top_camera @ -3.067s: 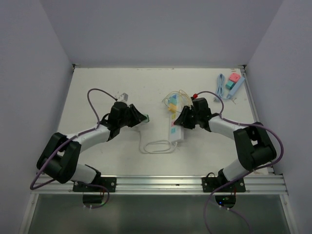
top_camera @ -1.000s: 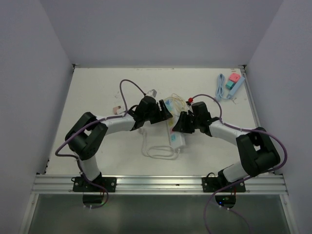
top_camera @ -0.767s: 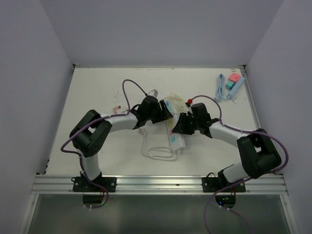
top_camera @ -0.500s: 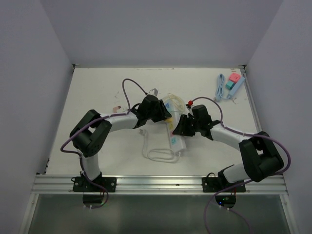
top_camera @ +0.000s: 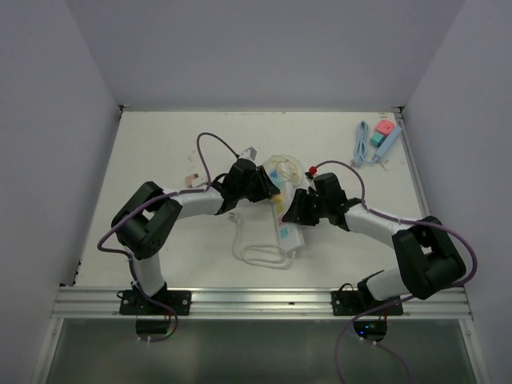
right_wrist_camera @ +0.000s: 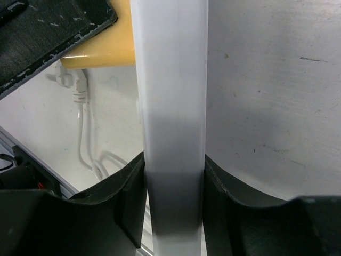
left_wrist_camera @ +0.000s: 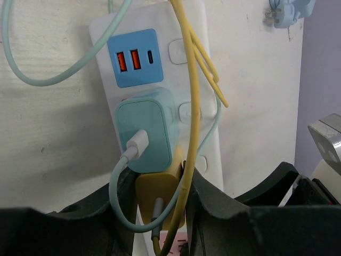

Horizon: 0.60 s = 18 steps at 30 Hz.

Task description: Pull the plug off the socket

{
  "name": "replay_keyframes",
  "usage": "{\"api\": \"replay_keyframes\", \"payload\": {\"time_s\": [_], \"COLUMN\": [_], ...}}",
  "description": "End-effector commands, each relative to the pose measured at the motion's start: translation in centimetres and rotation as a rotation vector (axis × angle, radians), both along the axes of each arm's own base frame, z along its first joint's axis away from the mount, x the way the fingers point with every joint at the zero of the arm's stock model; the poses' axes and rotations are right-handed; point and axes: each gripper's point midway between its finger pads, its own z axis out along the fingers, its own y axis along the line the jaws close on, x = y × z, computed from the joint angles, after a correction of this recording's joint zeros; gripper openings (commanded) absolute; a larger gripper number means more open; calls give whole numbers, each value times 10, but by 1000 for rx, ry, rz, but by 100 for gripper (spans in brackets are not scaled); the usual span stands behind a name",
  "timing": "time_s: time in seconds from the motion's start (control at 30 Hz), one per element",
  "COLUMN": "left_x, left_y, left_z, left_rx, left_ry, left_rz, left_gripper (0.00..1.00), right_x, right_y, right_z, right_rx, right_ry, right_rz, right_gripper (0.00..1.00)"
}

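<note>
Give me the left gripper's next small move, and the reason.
Probably draw the left gripper straight back off the power strip. Its fingers sit against both sides of the yellow plug, which is not yet out of its socket, and the right gripper clamps the strip to brace it.

- I see the power strip [right_wrist_camera: 173,80] as smooth white plastic with a soft sheen along its side.
- The teal charger [left_wrist_camera: 146,128] is matt plastic, and the white connector [left_wrist_camera: 139,141] plugged into it looks glossier.
- The yellow plug [left_wrist_camera: 160,200] is smooth, dull plastic.
- The yellow cable [left_wrist_camera: 190,80] and mint cable [left_wrist_camera: 32,80] look smooth and rubbery.
- The left gripper [left_wrist_camera: 160,184] and right gripper [right_wrist_camera: 173,160] have black matt plastic fingers, finely scuffed.
- The table [right_wrist_camera: 266,80] is matt white, speckled and lightly scratched.
</note>
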Motion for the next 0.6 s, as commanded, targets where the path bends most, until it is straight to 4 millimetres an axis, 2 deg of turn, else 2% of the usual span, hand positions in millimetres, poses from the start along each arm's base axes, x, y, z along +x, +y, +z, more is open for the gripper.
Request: {"api": "replay_keyframes", "payload": {"time_s": [0.0, 0.27, 0.47, 0.57], "left_x": [-7, -25, -26, -25], "left_y": [0, 6, 3, 1], "left_z": [22, 22, 28, 32], "left_rx": [-33, -51, -67, -72], "left_ry": [-68, -74, -91, -97], "left_rz": [-49, -91, -112, -115], "left_gripper": [4, 2, 2, 2], "right_x": [5, 23, 37, 40], "right_y": [-4, 6, 19, 22], "right_z": [5, 8, 15, 14], "right_rx": [-14, -5, 31, 37], "right_ry": [-11, -23, -37, -30], "right_rz": [-48, -48, -27, -25], "right_gripper": [45, 48, 56, 57]}}
